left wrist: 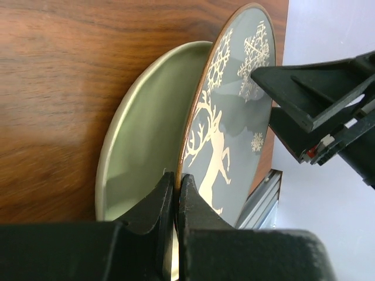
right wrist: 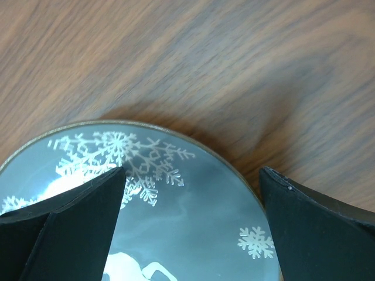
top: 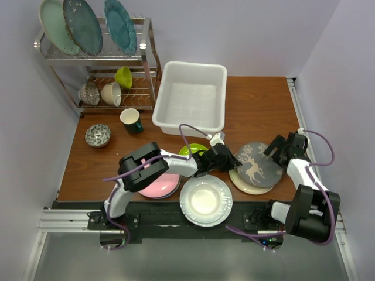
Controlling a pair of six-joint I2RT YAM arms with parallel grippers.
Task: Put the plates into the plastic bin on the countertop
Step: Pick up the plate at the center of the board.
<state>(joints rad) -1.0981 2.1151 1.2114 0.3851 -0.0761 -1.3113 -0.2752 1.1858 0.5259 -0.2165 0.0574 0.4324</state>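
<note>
The grey plate with a white deer rests on a cream plate at the right of the countertop. My left gripper is shut on the deer plate's near rim, and the plate tilts up off the cream plate. Over the deer plate's far edge my right gripper hangs open, holding nothing. A white fluted plate, a pink plate and a lime green plate lie near the front. The white plastic bin stands behind them.
A wire dish rack at the back left holds large teal plates and small bowls. A dark cup and a patterned bowl stand in front of it. A metal rail runs along the table's right edge.
</note>
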